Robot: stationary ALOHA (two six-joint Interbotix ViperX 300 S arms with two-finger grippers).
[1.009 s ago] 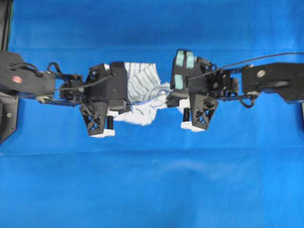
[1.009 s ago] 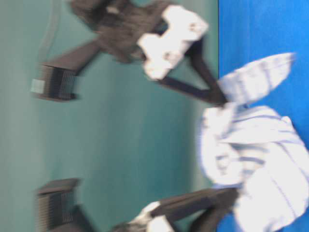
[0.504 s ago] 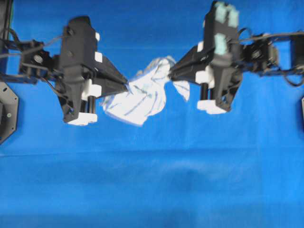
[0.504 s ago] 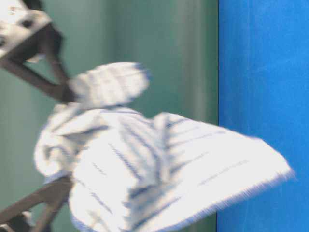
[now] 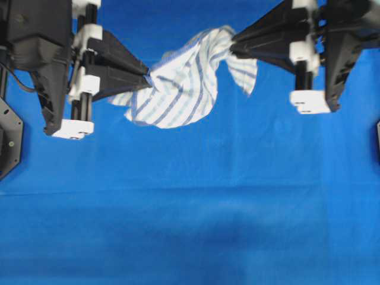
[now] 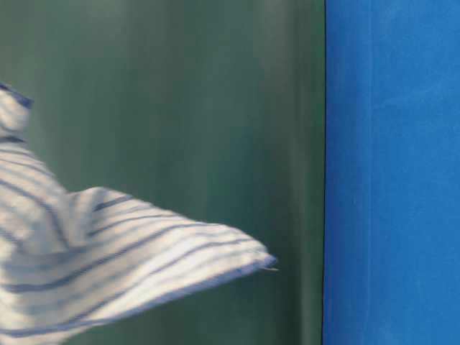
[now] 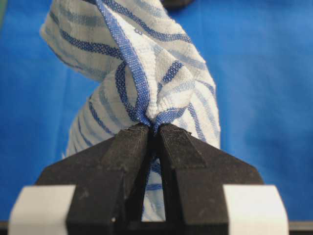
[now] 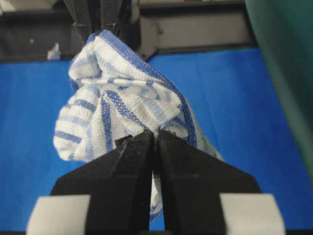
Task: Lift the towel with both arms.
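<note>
The towel (image 5: 184, 83), white with blue and grey stripes, hangs in the air between both arms, clear of the blue cloth. My left gripper (image 5: 148, 79) is shut on its left end, and the fabric bunches at the tips (image 7: 153, 126). At the towel's upper right end my right gripper (image 5: 233, 43) is shut on it too, the cloth puckered at the tips (image 8: 155, 133). In the table-level view only a drooping flap of the towel (image 6: 108, 251) shows, and no gripper is seen there.
The blue tablecloth (image 5: 196, 214) covers the whole table below. A dark fixture (image 5: 7, 139) sits at the left edge of the table. A green backdrop (image 6: 215, 108) stands behind the table in the table-level view.
Both arms have risen toward the overhead camera with the towel held between them. The towel has left the table and stretched out, and the grippers have passed out of the table-level view.
</note>
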